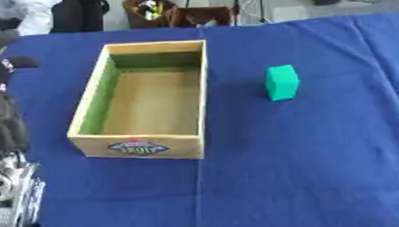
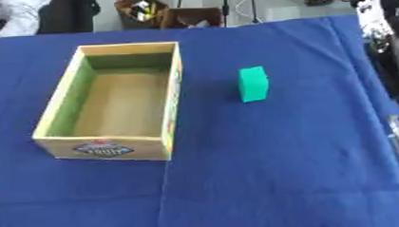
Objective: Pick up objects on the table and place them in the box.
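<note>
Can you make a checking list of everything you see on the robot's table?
Surface: blue tablecloth, creased down the middle.
Job's things: wooden box, open and empty; green block upright to its right, apart from it.
Clutter: nothing seen on the cloth.
Hands: left arm at the left edge, right arm at the right edge; fingers not made out.
Cables: nothing seen clearly.
Surroundings: brown crate with small things on the floor beyond.

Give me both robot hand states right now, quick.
Left robot hand: dark shape at the left edge of the left eye view, fingers cannot be told, holds nothing visible.
Right robot hand: blurred at the right edge of the right eye view, cannot be told.
</note>
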{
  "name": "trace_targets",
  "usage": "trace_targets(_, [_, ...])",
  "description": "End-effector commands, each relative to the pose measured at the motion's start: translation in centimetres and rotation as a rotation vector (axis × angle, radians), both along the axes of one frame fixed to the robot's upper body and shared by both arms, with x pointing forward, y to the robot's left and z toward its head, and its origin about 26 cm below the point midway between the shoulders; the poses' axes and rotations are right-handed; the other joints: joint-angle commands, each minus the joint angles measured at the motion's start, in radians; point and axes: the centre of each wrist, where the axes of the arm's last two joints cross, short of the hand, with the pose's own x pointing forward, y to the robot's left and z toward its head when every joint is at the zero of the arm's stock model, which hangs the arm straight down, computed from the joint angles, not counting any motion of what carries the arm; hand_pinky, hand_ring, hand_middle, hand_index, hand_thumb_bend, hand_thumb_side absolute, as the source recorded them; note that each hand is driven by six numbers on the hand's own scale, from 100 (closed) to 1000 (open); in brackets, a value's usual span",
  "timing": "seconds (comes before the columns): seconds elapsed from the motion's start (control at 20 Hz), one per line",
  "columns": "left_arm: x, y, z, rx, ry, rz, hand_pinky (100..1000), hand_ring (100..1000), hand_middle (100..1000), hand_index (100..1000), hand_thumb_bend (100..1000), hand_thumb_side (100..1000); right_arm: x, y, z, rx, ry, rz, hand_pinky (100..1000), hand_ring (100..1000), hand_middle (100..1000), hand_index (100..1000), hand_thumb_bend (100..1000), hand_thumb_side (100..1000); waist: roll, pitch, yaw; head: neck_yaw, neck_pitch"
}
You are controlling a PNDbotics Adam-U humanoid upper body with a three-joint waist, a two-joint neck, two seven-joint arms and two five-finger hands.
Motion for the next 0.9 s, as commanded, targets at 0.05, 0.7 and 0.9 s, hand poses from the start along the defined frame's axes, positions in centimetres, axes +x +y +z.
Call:
trace_targets(0.05, [-0.3,0.2,0.6,0.003,-0.025,0.008,507,712,864,754,100,966,-0.4,-0.3,1.3,-0.017,-0.044,-0.011,907,867,703,867,100,967,-0.004,-0.017,0.001,-0.002,-0.012])
trace_targets(0.7, [-0.3,0.0,0.4,0.016,-0.009,-0.009,506,712,863,754,100,964,-0.6,2.8,8.2,-0.293,-0.121,-0.085,869,873,741,870,100,1000,-0.006,-0.033,0.012,-0.018,0.005])
trace_targets(0.9, [-0.3,0.0,0.3,0.019,-0.007,-0.014,506,712,864,754,100,964,0.8,4.2,9.3,-0.390,-0.101,-0.104,868,879,750,873,100,1000,-0.007,-0.033,0.012,-0.019,0.007])
